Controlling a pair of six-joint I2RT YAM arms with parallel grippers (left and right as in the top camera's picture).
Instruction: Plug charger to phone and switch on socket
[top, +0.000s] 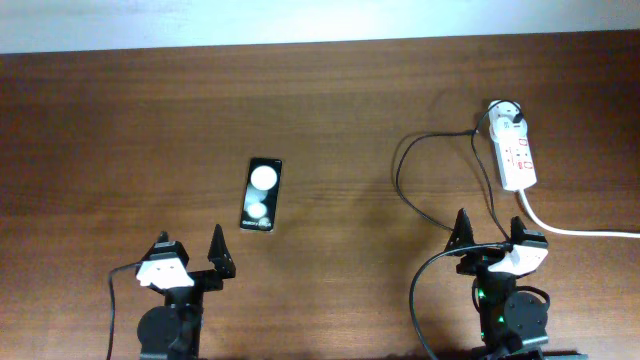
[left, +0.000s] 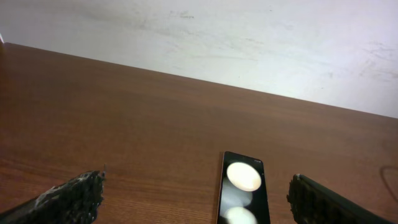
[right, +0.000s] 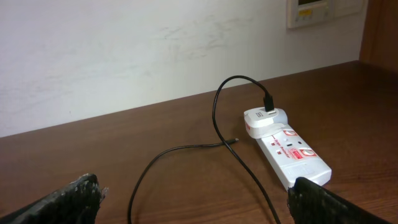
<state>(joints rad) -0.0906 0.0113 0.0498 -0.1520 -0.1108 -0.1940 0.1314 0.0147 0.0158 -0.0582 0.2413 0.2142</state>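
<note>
On the wooden table (top: 120, 120), the white socket strip (top: 517, 157) lies far right, the charger (right: 264, 119) adapter plugged into its end, cable looping loose leftward. Near edge: left gripper (top: 190, 240) and right gripper (top: 489, 222) both stand spread, empty. Black phone (top: 261, 194) lies centre-left, well apart from the cable.

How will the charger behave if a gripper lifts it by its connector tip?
Likely floppy: the charger lies in loose curves, so it should sag and trail. Its adapter sits in the socket, so pulling may drag that along.
</note>
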